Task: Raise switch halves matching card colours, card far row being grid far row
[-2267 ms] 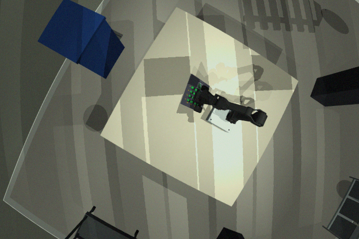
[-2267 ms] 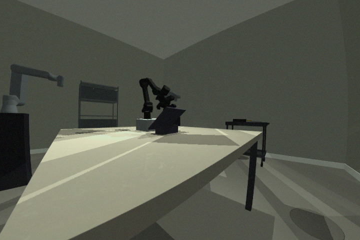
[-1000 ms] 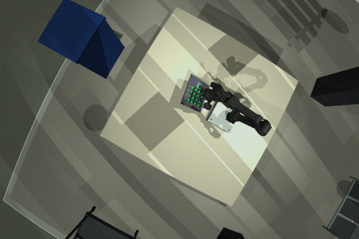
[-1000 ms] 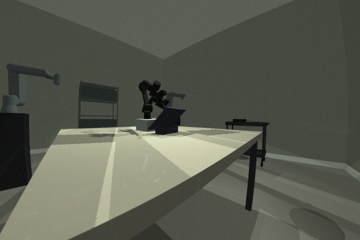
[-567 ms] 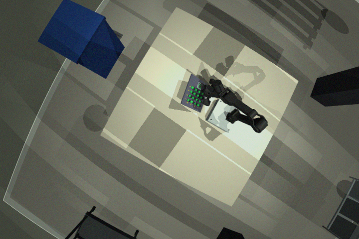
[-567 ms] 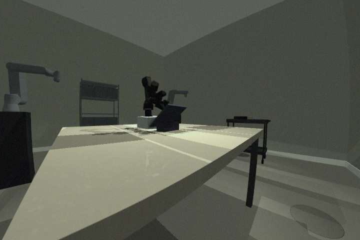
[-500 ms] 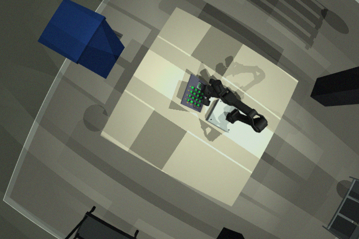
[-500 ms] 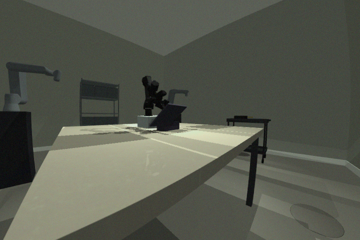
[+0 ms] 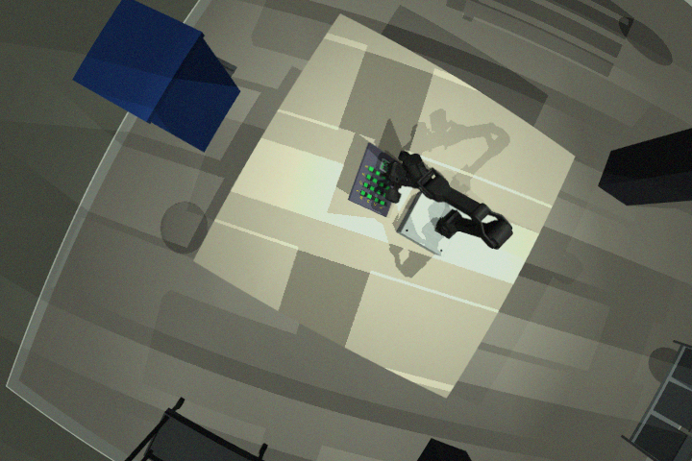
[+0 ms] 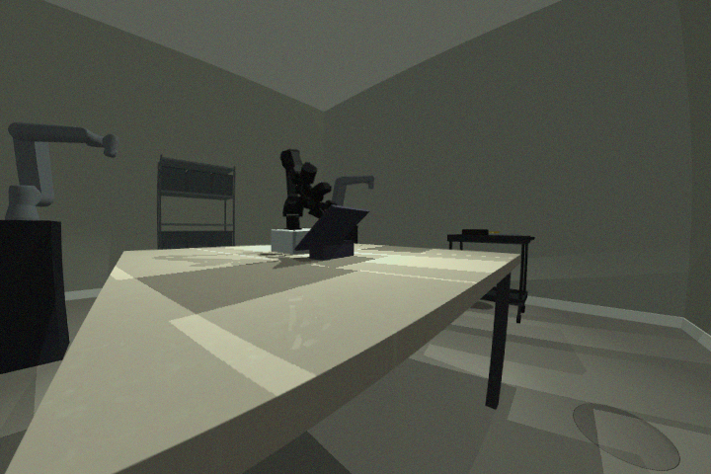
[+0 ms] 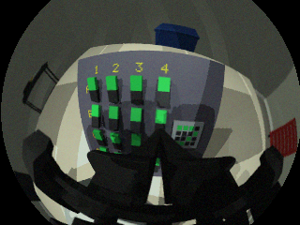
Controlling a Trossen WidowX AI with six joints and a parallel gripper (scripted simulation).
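Pale table, sunlit in patches; on it, tilted switch panel, far of white base; gripper clenched, empty; blue bin beyond table's far edge

From where I stand, the surface is a broad, pale cream rectangular tabletop with a thick edge and a dark straight leg, streaked with bright bands and brownish shadows. Directly on it sits a tilted, dark slate-purple switch panel on a block-like foot. Just beside that rests a pale grey, box-shaped arm base, apart from the surface's edges.
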